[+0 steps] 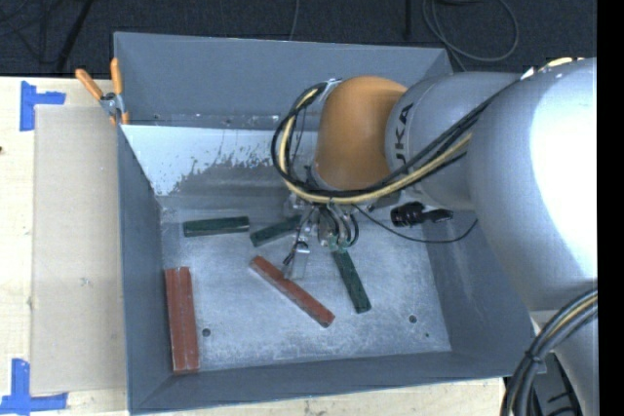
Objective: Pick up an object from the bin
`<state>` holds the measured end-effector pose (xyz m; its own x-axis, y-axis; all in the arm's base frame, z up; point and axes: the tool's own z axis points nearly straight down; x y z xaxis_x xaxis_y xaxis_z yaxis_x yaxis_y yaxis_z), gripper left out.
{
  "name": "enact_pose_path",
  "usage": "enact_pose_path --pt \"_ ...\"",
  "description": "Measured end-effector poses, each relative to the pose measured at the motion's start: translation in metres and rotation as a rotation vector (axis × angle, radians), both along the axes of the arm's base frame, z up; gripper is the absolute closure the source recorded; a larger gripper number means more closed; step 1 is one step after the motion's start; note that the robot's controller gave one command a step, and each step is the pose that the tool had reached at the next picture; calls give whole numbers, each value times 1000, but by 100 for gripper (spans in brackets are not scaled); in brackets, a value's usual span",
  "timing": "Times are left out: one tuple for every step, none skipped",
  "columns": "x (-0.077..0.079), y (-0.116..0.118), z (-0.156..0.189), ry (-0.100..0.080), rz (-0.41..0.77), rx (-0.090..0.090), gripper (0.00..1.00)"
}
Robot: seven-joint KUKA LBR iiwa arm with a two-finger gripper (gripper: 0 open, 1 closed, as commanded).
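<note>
My gripper [300, 250] hangs low near the middle of the bin, under the arm's orange cover. Its tip is just above the upper end of a slanted red-brown flat bar [292, 292]. A short dark green bar [274, 232] lies right beside it on the left, partly tucked under it. Another dark green bar [351, 281] runs down and to the right from under the gripper. Nothing can be seen held in the gripper.
A third dark green bar [216, 227] lies further left on the floor. A longer red-brown bar [180, 320] lies along the left wall. The arm and its cables cover the bin's right back part.
</note>
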<state>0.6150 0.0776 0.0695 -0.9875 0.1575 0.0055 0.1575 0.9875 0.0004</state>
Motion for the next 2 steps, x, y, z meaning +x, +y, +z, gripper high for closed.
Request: enact_pose_path --pt "2 -1 4 -6 -1 -1 100" --pt "-9 -5 172 -14 3 0 100"
